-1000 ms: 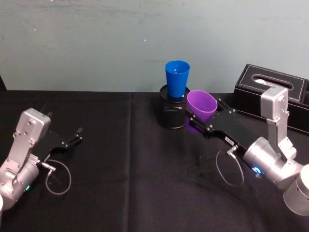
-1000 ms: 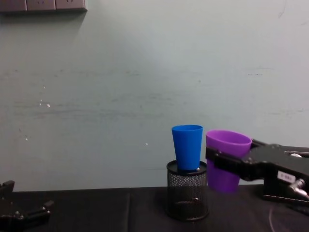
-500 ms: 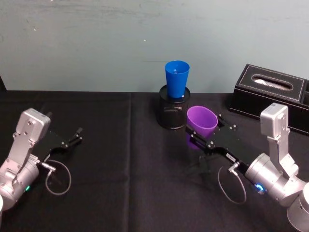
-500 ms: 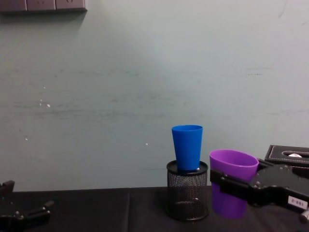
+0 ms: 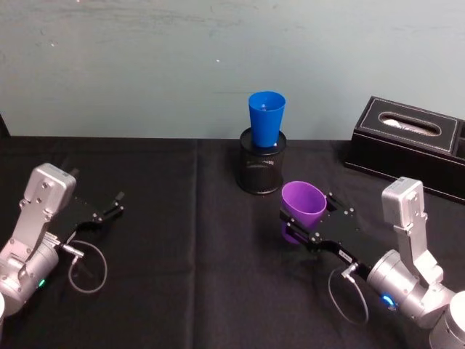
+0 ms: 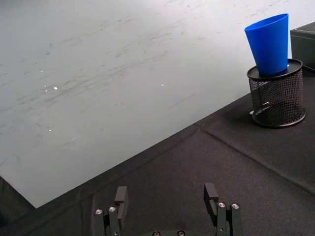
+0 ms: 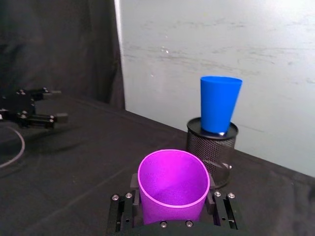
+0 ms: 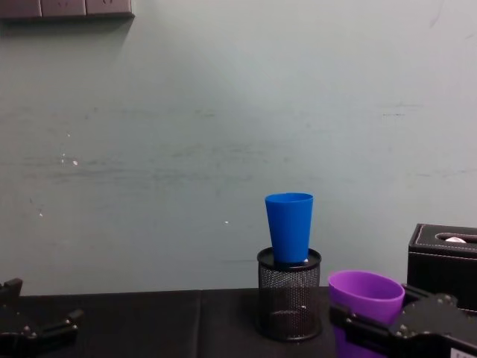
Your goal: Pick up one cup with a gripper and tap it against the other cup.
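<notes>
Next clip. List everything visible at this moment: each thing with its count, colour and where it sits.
tablecloth: one, black, covering the table.
mesh holder: one, black, back centre of the table.
blue cup: one, bright blue, upright on the mesh holder's flat top.
purple cup: one, purple, nearer than the mesh holder and to its right, apart from the blue cup.
box: one, black, slotted lid, back right.
left pincer: one, black, open and empty, low at the left.
right pincer: one, black, shut on the purple cup, front right.
</notes>
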Controlling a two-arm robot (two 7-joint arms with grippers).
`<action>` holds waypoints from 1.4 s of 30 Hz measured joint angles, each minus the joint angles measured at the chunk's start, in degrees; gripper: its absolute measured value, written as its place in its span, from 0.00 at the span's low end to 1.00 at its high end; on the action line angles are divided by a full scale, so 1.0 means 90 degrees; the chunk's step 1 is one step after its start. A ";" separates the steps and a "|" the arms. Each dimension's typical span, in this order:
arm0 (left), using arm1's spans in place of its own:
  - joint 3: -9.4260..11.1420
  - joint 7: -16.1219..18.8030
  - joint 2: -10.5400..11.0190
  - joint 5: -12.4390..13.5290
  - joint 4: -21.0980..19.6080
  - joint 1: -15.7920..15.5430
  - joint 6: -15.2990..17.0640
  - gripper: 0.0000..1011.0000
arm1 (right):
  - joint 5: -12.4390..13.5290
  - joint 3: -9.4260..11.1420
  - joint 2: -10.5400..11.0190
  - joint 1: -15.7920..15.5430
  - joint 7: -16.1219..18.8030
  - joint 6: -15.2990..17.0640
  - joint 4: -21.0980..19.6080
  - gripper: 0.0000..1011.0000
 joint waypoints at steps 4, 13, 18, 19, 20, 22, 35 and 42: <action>0.0000 0.0000 0.0000 0.0000 0.0000 0.0000 0.0000 1.00 | -0.0084 0.0017 -0.0039 0.0002 -0.0078 -0.0008 0.0108 0.73; 0.0000 0.0000 0.0000 0.0000 0.0000 0.0000 0.0000 1.00 | -0.0052 0.0097 -0.0175 -0.0017 -0.0093 0.0013 0.0359 0.73; 0.0000 0.0000 0.0000 0.0000 0.0000 0.0000 0.0000 1.00 | -0.0032 0.0127 -0.0205 -0.0016 -0.0091 0.0046 0.0441 0.73; 0.0000 0.0000 0.0000 0.0000 0.0000 0.0000 0.0000 1.00 | -0.0033 0.0130 -0.0207 -0.0015 -0.0092 0.0048 0.0452 0.73; 0.0000 0.0000 0.0000 0.0000 0.0000 0.0000 0.0000 1.00 | -0.0036 0.0137 -0.0210 -0.0013 -0.0092 0.0051 0.0471 0.73; 0.0000 0.0000 0.0000 0.0000 0.0000 0.0000 0.0000 1.00 | -0.0042 0.0143 -0.0218 -0.0004 -0.0092 0.0051 0.0509 0.73; 0.0000 0.0000 0.0000 0.0000 0.0000 0.0000 0.0000 1.00 | -0.0170 0.0098 -0.0226 0.0044 -0.0043 0.0012 0.0655 0.73; 0.0000 0.0000 0.0000 0.0000 0.0000 0.0000 0.0000 1.00 | -0.0232 0.0075 -0.0232 0.0060 -0.0029 0.0000 0.0683 0.73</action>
